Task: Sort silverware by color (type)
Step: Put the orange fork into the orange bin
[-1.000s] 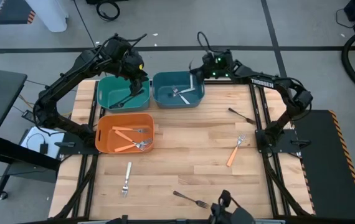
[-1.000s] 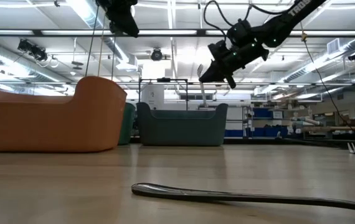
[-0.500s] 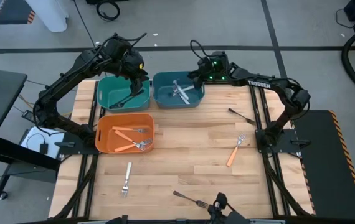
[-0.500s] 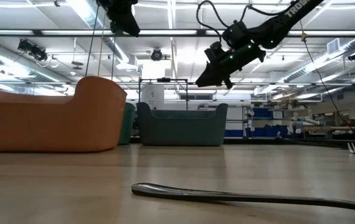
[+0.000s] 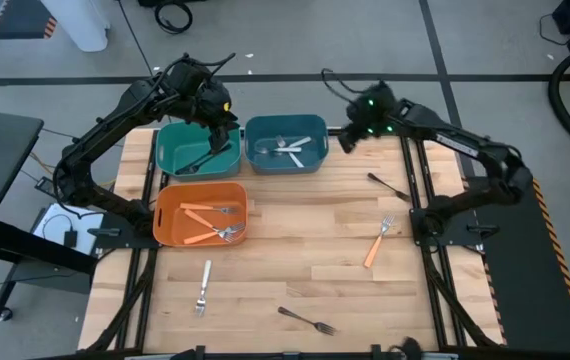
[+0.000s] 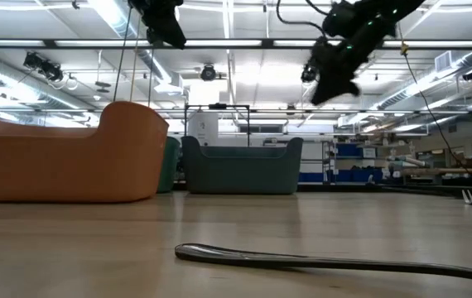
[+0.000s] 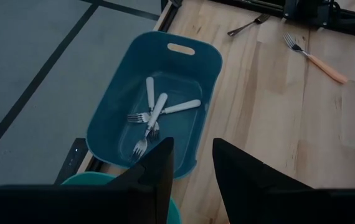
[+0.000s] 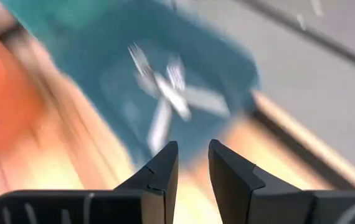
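Three silver forks [image 5: 287, 146] lie crossed inside the blue bin [image 5: 285, 160], landmark for what follows. Right gripper [image 5: 346, 141] is raised just beside the bin's right rim, fingers slightly apart, holding nothing. Left gripper [image 5: 221, 128] is above the green bin [image 5: 171, 158] just left of it, fingers parted, empty. Orange-handled fork [image 5: 377, 243] lies well apart on the bench [image 5: 295, 260].

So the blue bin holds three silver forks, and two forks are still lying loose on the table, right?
Not quite. The blue bin does hold three silver forks, but the high view shows four forks loose on the table, not two.
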`<state>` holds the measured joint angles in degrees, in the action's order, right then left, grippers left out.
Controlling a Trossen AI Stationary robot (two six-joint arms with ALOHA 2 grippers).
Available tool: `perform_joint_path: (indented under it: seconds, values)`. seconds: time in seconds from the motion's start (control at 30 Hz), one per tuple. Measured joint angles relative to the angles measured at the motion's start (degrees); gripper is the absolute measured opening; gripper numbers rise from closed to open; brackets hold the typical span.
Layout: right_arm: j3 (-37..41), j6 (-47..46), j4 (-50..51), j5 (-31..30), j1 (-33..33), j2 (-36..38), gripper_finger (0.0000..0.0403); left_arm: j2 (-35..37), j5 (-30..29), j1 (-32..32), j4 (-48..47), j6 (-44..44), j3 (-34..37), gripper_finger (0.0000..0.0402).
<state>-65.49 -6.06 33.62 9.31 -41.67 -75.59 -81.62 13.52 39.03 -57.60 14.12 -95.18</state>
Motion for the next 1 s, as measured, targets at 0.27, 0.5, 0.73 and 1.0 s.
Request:
perform_joint_path:
  seconds: [0.27, 0.5, 0.73, 1.0]
  values:
    - [2.4, -6.0, 28.7, -6.0, 0.2, 3.3, 0.0096, 0.0, 0.0, 0.0, 0.0, 0.0, 0.0, 0.0121]
    - [7.5, -10.7, 39.0, 3.2, 5.1, 4.3, 0.0095, 0.0, 0.0, 0.0, 0.0, 0.1, 0.0, 0.0121]
    - [15.1, -27.2, 39.6, 11.6, 10.8, 4.3, 0.0094, 0.0, 0.0, 0.0, 0.0, 0.1, 0.0, 0.0121]
    - [19.1, -51.1, 39.2, 17.0, 23.7, 4.3, 0.0095, 0.0, 0.0, 0.0, 0.0, 0.0, 0.0, 0.0121]
